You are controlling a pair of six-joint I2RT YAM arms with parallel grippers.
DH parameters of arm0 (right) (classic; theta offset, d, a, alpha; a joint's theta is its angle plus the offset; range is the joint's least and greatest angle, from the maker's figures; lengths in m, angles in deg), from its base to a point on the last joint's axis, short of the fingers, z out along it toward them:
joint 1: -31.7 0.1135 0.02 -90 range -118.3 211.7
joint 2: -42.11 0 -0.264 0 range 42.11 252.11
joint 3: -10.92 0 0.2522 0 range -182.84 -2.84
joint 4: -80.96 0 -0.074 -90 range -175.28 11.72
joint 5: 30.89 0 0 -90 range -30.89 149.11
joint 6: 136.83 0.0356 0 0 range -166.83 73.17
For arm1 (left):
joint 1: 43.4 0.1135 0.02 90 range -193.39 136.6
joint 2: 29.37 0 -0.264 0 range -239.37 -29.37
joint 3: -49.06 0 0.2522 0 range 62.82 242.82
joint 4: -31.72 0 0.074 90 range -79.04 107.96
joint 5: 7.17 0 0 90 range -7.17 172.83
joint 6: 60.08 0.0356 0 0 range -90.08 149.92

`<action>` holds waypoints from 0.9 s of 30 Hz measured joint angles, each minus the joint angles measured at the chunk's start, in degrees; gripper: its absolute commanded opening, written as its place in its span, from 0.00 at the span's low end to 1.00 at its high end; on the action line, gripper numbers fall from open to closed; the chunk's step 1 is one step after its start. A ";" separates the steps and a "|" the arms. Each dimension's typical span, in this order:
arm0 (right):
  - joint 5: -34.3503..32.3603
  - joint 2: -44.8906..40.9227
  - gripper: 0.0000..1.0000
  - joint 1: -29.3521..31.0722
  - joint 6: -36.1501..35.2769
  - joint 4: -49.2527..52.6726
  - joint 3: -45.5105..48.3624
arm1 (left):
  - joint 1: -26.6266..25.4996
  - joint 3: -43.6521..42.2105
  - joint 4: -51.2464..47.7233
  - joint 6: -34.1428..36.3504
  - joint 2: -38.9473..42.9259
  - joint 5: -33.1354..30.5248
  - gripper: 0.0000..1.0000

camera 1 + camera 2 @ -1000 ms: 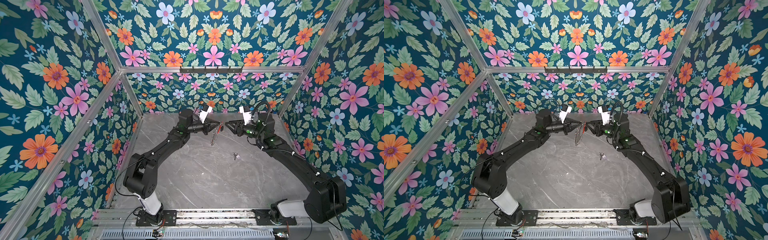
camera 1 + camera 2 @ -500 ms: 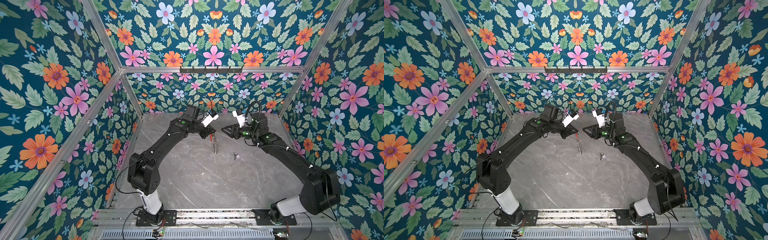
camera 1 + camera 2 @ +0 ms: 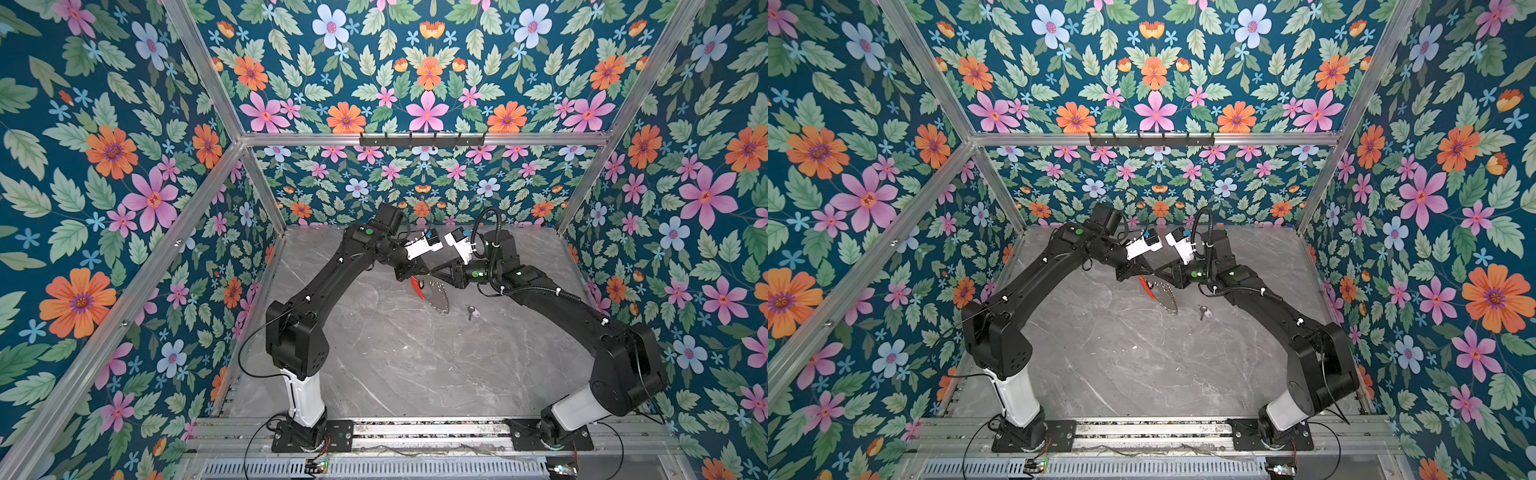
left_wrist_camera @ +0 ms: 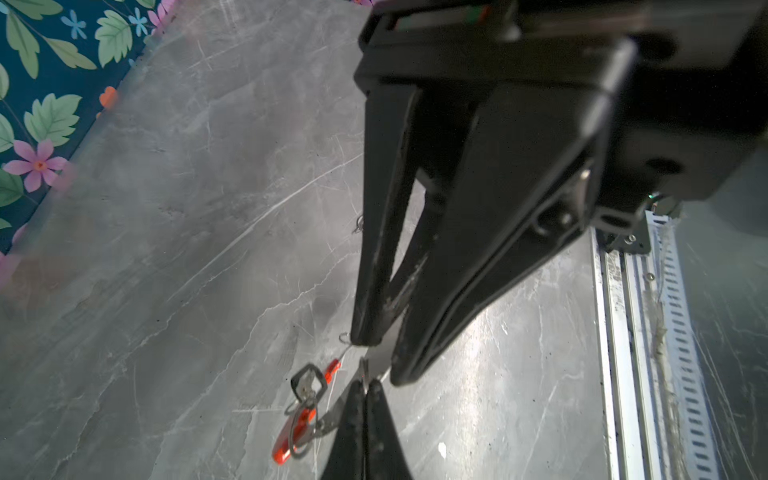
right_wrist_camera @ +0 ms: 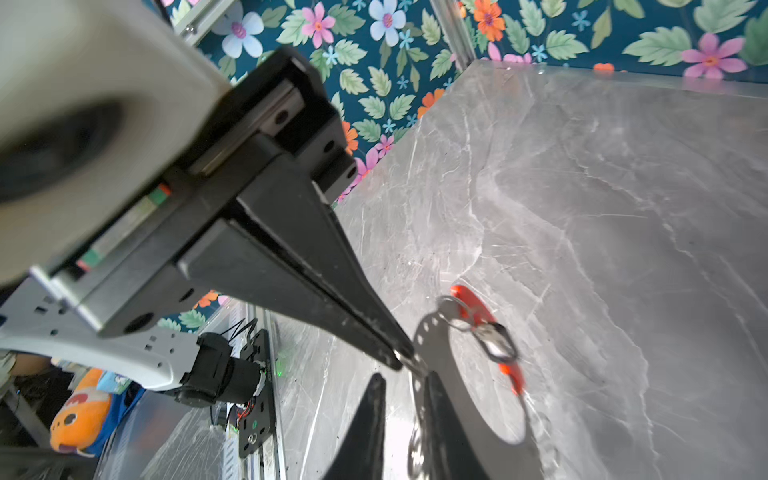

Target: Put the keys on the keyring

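**Both pincers at the keyring, key still loose**

The keyring (image 3: 417,288) is a wire loop with a red curved bit and loads of tiny silver rings. It dangles right under the left gripper (image 3: 420,272), which is clamped on its wire. The right gripper (image 3: 435,272) has swung in tip to tip; can't tell if it's gripping. The key (image 3: 471,311) hasn't budged on the table (image 3: 415,365), near the loop.
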 measured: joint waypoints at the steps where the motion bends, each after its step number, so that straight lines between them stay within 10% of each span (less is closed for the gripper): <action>1: 0.09 0.09 0.18 0.00 -0.04 -0.04 0.04 | 0.00 0.17 -0.59 0.57 0.07 0.11 0.00; 27: 3.41 0.15 0.13 1.33 4.55 -6.91 2.03 | 1.27 -1.92 -2.25 1.99 2.32 3.54 0.00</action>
